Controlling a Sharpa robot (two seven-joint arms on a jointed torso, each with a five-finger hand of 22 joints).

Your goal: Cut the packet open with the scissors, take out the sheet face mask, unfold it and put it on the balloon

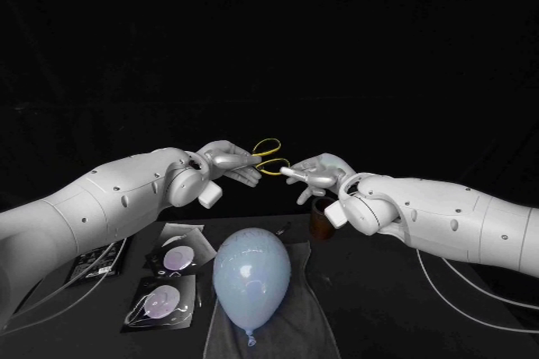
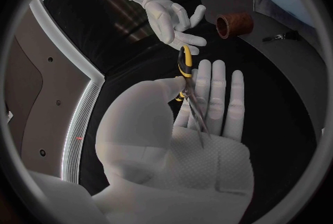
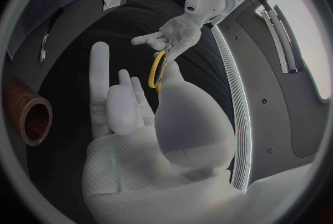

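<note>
both hands hung above the table [image 1: 382,289]: the left hand [image 1: 225,160] pinched the scissors [image 2: 183,68] near the pivot, the right hand [image 1: 312,176] touched their yellow loops, grip unclear. the balloon [image 1: 251,277] lay near the front edge.

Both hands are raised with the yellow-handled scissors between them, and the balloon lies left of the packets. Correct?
No: the head view shows the balloon lying right of the packets. The scissors are indeed between the raised left hand and right hand.
</note>
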